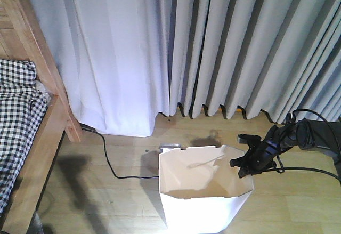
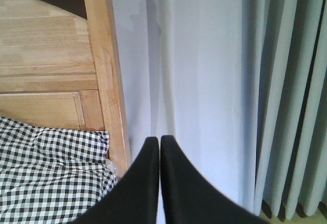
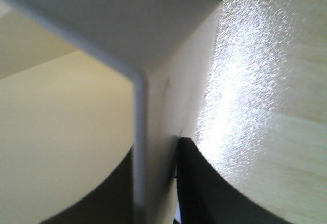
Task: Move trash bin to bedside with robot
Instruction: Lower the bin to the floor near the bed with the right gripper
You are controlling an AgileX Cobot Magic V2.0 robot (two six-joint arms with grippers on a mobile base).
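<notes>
The white trash bin (image 1: 205, 207) with a cream inside stands on the wooden floor at the bottom centre. My right gripper (image 1: 246, 164) reaches in from the right and is shut on the bin's right rim. In the right wrist view the bin wall (image 3: 168, 55) runs between the right gripper (image 3: 156, 150), one finger inside and one finger (image 3: 204, 183) outside. The bed (image 1: 58, 111), with its light wooden frame and checked bedding (image 1: 16, 111), is at the left, a floor gap away from the bin. My left gripper (image 2: 159, 142) is shut on nothing, facing the bedpost (image 2: 102, 55) and curtain.
Pale grey curtains (image 1: 213, 42) hang along the whole back wall down to the floor. A loose black cable (image 1: 109, 164) lies on the floor between bed and bin. A small grey object (image 1: 169, 147) sits just behind the bin.
</notes>
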